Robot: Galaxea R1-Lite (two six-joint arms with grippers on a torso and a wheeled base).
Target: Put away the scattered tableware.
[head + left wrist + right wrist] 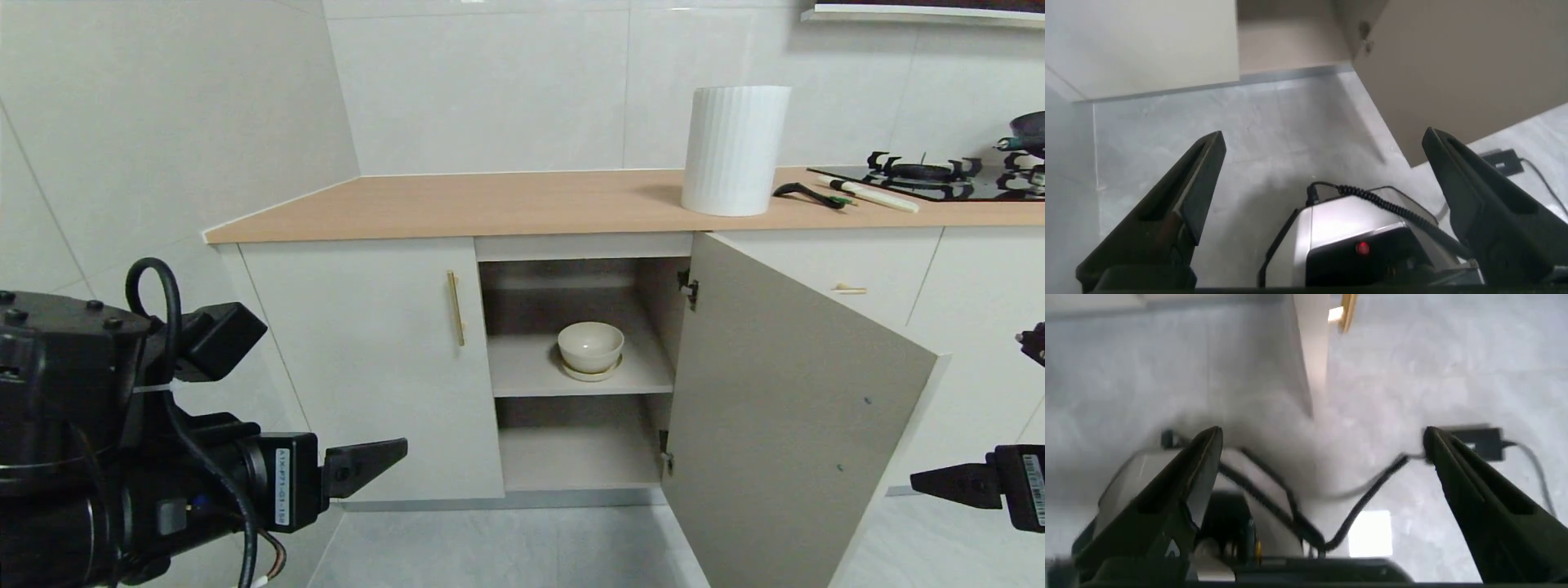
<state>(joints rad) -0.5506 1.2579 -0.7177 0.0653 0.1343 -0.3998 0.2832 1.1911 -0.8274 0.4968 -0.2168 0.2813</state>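
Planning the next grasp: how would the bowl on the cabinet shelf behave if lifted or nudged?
The bowl looks glazed ceramic, so probably rigid, slippery and breakable. It sits on a small plate, so a push may shift both. Its wide, low shape makes tipping unlikely.

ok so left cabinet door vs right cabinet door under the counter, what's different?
The left cabinet door is shut flat against the carcass. The right cabinet door is swung wide open, baring the shelves.
The left cabinet door shows its outer face with an upright gold handle. The right cabinet door shows its plain inner face, with hinges at its edge.
Shared: both are pale flat panels of the same height under the wood-tone countertop.
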